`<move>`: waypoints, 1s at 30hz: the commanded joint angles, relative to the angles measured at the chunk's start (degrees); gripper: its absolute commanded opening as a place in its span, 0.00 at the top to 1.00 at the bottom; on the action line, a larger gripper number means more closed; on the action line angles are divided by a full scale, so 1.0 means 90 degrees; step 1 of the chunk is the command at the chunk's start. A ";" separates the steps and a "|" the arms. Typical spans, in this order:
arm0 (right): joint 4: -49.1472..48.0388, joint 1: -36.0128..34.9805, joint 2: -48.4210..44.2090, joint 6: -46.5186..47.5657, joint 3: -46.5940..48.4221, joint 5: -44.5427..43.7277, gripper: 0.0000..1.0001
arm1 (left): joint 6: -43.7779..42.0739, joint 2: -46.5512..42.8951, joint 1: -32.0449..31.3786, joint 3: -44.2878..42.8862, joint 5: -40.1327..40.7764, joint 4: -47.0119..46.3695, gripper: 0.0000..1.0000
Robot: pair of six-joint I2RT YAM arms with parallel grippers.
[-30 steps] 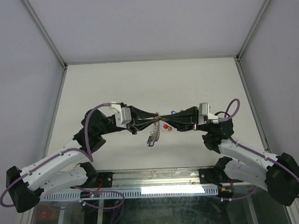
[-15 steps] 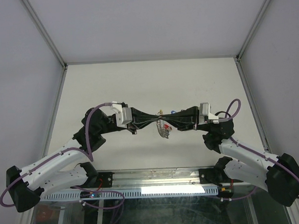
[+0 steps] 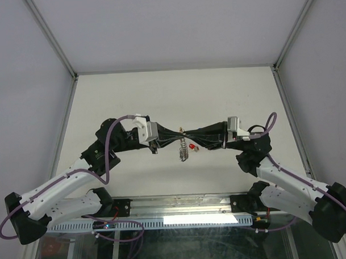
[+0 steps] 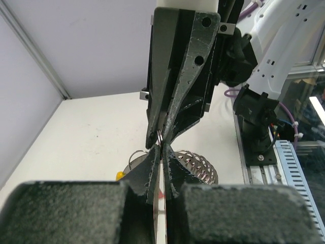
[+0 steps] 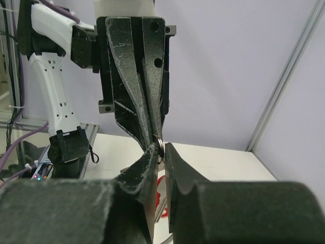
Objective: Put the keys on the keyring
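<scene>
Left gripper (image 4: 161,150) is pinched tight on what looks like a thin silvery loop of the keyring (image 4: 195,161), mid-frame in the top view, tip to tip with the right gripper (image 5: 160,152), whose jaws stand a sliver apart. It's slick, springy wire with a yellow section (image 4: 120,175), and a red piece lies on the table beyond the tips. I'd say hold that pinch hard, let the other side ease off slowly, and don't twist.

Left hand (image 4: 161,152) at the bottom of the shot, fingers pressed tight together and nipping a thin silver loop of the keyring (image 4: 195,161) right at the tips. The right hand (image 4: 161,138) points down from above, its fingers tapering to that very same spot, tip to tip. Underneath, silvery wire loops fan out above the white bench (image 4: 91,137), a yellow piece (image 4: 120,175) at their left edge.
</scene>
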State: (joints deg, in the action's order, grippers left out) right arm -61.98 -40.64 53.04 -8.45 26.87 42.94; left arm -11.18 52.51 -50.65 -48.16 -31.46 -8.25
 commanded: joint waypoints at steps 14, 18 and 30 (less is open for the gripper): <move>0.3896 -0.0133 -0.0633 0.1819 0.1073 0.0647 0.98 | -0.0890 0.0175 -0.0029 -0.0837 0.0298 0.1464 1.00; 0.4385 -0.0133 -0.0552 0.1870 0.1228 0.0651 1.00 | -0.0952 0.0185 -0.0028 -0.0871 0.0362 0.1523 1.00; 0.3951 -0.0133 -0.0772 0.1678 0.1155 0.0554 1.00 | -0.0826 -0.0232 -0.0032 -0.0582 0.0662 0.1341 0.66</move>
State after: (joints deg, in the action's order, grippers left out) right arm -22.04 -41.47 47.88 7.90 35.27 47.00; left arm -19.05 53.12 -50.68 -52.75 -27.16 8.14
